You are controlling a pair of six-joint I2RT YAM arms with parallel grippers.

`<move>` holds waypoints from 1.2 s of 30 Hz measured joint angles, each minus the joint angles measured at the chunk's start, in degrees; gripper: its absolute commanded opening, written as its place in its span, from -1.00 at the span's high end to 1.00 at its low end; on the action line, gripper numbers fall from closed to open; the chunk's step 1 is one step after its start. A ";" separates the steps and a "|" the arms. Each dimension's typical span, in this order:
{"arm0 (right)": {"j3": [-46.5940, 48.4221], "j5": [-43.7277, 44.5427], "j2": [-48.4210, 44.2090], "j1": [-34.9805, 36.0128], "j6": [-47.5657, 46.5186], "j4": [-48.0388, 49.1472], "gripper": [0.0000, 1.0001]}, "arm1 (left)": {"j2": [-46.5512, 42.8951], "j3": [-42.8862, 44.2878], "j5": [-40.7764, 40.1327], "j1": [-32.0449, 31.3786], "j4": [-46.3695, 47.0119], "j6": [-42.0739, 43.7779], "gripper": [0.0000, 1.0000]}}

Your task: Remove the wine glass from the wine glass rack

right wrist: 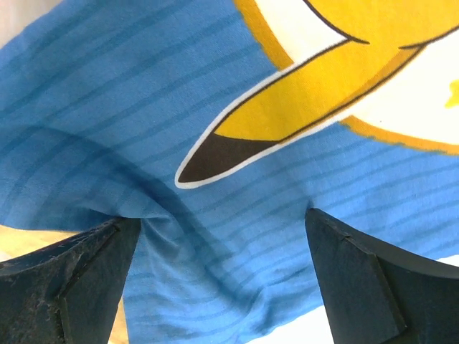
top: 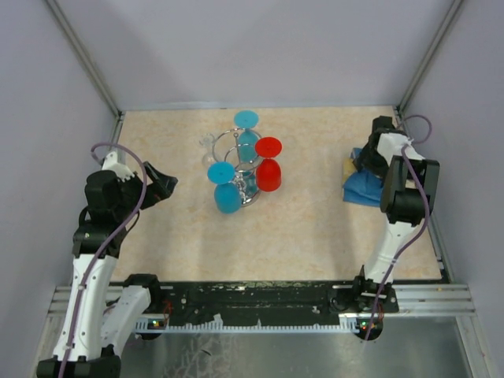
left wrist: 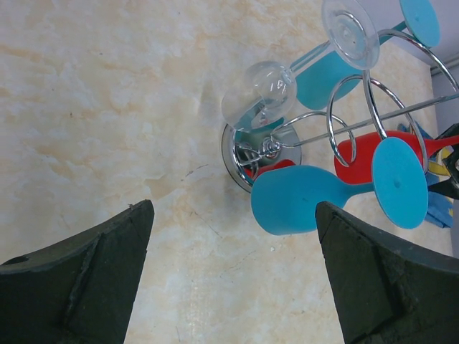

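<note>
1. Blue wine glass (left wrist: 294,201) hangs upside down off the wine glass rack (left wrist: 240,168). Probably light, slick, tippy.
2. I'd pinch the bowl, not the skinny stem.
3. Left gripper (left wrist: 233,236) and right gripper (right wrist: 222,236) both gape, holding nothing.

1. No readable txt, nos., brands or signs in any view
2. Blue cloth (right wrist: 107,129), right wrist cam: yellow/white/black printed graphic only, no letters legible
3. Top cam: too small to tell any markings
</note>
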 measured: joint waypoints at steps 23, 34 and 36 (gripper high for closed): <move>-7.52 -4.92 -24.37 8.33 -6.54 8.61 -0.66 | 5.88 1.38 -3.30 0.00 -0.28 0.48 -0.98; -10.23 -45.09 -30.27 12.33 3.78 26.60 0.01 | 8.09 3.78 -2.19 0.00 1.22 0.26 -0.86; -10.23 -48.41 -29.27 14.71 4.74 27.41 0.03 | 9.11 4.17 -1.18 0.00 1.64 0.11 -0.84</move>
